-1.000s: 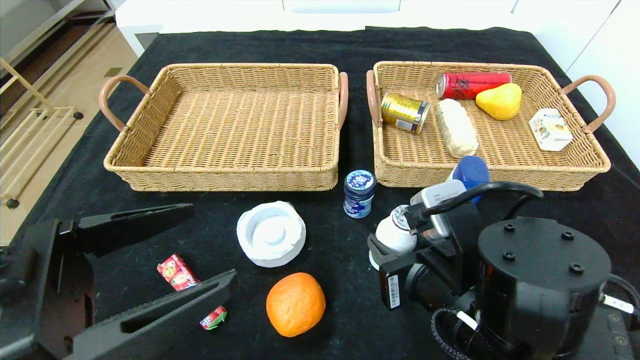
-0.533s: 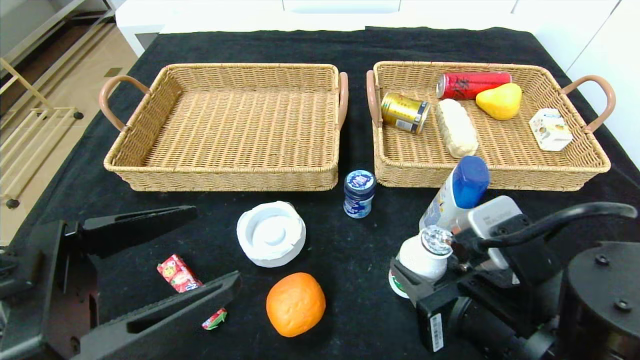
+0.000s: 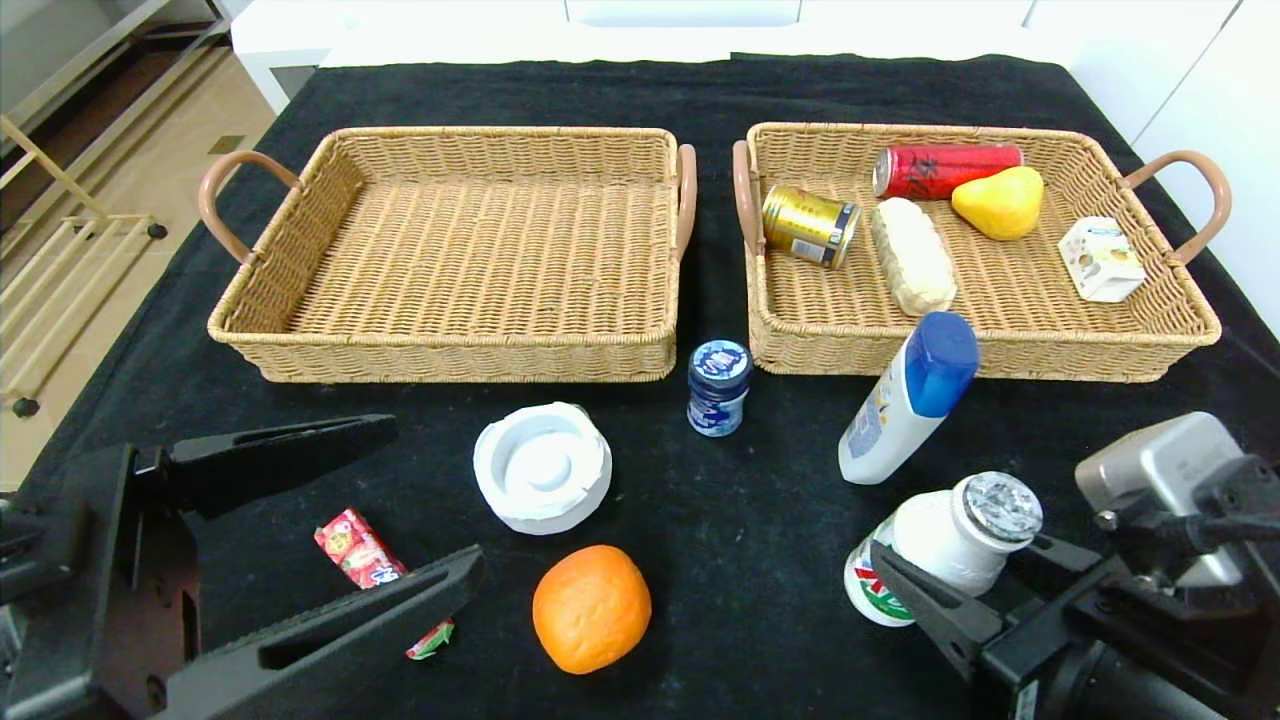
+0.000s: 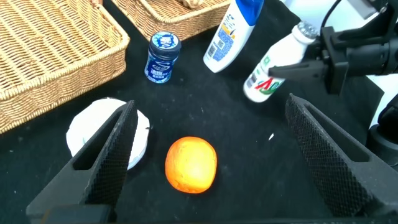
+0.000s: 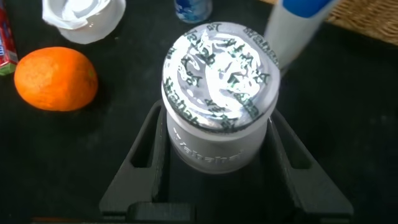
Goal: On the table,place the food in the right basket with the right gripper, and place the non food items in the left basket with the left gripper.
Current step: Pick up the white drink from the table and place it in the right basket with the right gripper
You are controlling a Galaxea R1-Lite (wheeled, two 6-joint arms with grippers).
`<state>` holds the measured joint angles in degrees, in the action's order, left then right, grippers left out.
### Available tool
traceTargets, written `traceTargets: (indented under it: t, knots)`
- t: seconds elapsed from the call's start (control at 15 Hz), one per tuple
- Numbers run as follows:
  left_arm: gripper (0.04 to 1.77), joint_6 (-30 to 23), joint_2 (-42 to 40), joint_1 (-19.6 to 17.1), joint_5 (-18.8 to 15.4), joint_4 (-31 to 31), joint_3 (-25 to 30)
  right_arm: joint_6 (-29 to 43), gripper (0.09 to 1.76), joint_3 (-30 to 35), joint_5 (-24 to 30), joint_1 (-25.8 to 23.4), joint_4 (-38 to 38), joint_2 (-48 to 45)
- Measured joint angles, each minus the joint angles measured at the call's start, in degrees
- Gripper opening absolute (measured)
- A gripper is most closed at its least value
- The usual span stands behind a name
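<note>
A: So, where does the right hand (image 3: 945, 580) sit?

B: Low at about five o'clock in the head view, near the front edge of the desk (image 3: 760, 470). Its fingers are closed on a white yogurt bottle (image 3: 935, 550) with a foil lid, one on each side of the body, and the bottle tilts.

A: And the left hand (image 3: 330, 530)?

B: At about seven o'clock, spread wide with nothing between its fingers. A red snack packet (image 3: 355, 548) lies just beside its nearer finger.

A: What lies loose on the black cloth?

B: An orange (image 3: 591, 607) at six o'clock, a white round dish (image 3: 541, 467) just beyond it, and a small blue jar (image 3: 718, 386) standing upright near the gap between the baskets. A white lotion bottle with a blue cap (image 3: 908, 397) leans at about four o'clock, just in front of the right basket (image 3: 1000, 355).

A: What is in the baskets?

B: The left basket (image 3: 450, 355), at eleven o'clock, shows only its woven floor. The right basket, at one o'clock, holds a gold can (image 3: 810, 226) on its side, a red can (image 3: 945, 169) against the far wall, a pale bread roll (image 3: 912, 256), a yellow pear (image 3: 998, 202) and a small white carton (image 3: 1100, 260) toward the right handle.
</note>
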<state>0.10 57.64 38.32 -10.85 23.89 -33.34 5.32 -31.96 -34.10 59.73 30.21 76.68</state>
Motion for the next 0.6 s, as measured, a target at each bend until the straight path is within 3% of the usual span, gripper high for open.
traceTargets:
  t: [0.6]
  knots:
    - [1.72,0.0,0.05,0.0,0.0,-0.57,-0.04,0.02,0.88,2.61,0.23,-7.29,-3.54,-7.63]
